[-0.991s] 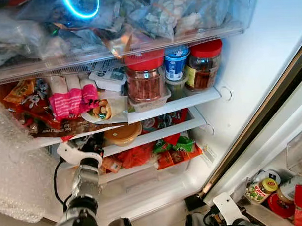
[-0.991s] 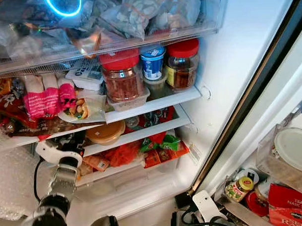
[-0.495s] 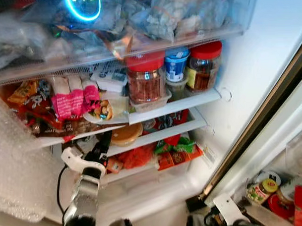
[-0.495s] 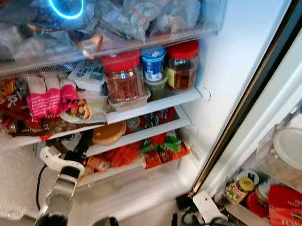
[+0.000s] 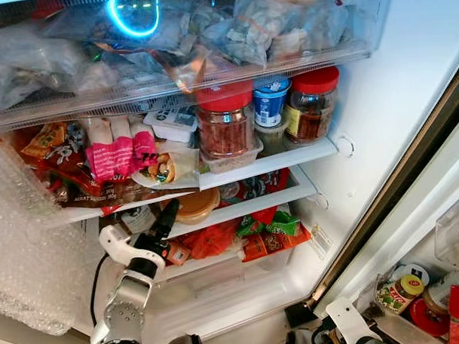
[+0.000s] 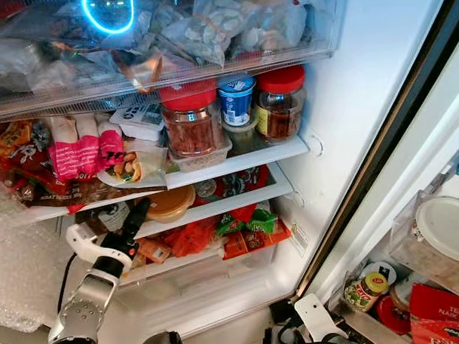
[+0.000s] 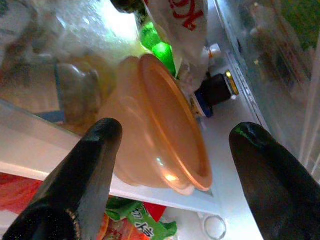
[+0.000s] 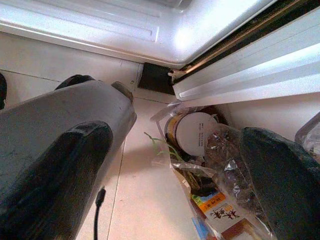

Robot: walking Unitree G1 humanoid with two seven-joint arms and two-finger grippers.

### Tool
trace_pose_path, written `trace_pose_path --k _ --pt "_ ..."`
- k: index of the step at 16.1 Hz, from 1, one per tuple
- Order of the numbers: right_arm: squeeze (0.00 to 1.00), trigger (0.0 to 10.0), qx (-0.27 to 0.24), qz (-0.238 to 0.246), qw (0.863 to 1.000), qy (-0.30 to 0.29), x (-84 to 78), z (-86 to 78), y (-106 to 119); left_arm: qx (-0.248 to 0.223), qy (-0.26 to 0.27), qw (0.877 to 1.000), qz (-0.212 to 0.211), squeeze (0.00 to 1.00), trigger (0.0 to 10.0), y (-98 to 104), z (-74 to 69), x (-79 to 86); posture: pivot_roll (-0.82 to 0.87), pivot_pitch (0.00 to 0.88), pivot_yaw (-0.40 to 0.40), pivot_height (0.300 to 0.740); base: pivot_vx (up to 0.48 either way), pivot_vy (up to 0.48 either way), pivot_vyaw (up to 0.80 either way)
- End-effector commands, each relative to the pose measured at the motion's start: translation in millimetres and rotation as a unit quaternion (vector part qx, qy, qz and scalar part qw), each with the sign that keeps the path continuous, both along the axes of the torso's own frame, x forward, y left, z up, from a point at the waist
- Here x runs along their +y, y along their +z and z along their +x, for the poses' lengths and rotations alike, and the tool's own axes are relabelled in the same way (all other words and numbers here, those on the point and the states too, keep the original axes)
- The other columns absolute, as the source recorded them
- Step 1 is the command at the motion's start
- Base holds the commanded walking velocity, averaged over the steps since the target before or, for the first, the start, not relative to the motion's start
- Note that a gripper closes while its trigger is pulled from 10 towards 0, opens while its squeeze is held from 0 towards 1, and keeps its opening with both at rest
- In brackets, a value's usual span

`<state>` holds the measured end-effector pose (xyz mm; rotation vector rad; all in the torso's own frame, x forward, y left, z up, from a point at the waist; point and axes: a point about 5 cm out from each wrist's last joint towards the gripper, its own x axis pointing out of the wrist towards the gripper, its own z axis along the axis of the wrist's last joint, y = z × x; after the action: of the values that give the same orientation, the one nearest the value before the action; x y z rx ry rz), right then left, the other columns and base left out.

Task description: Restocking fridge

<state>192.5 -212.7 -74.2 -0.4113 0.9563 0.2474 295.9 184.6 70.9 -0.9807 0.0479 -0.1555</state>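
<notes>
The fridge stands open before me. A squat orange container with a lid [image 5: 194, 206] sits on the lower white shelf [image 5: 290, 191]. My left gripper [image 5: 168, 216] reaches up from below left, its black fingertips at the shelf's front edge right beside the container. In the left wrist view the left gripper [image 7: 175, 127] is open, with the orange container [image 7: 160, 140] lying ahead between the two fingers [image 7: 95, 150], untouched. My right gripper [image 8: 175, 132] hangs low and open above the floor, holding nothing.
Two red-lidded jars [image 5: 226, 123] and a blue tub [image 5: 269, 103] stand on the shelf above. Pink packets [image 5: 119, 153] lie left of them. Red and green snack packs [image 5: 262, 235] fill the space below. Bubble wrap [image 5: 28, 247] hangs left. Groceries, including a jar [image 5: 392, 293], lie bottom right.
My left gripper has moved right and up to the lower shelf, closer to the orange container. The camera has shifted slightly.
</notes>
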Motion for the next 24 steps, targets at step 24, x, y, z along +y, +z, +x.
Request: trace_pose_path --k 24 --pt "0.00 10.0 0.050 -0.010 0.999 0.017 -1.5 -22.5 -11.2 0.039 -0.029 0.999 0.003 0.00 10.0 -9.2 46.3 -26.0 -0.18 0.041 -0.002 0.637 0.000 0.000 0.00"
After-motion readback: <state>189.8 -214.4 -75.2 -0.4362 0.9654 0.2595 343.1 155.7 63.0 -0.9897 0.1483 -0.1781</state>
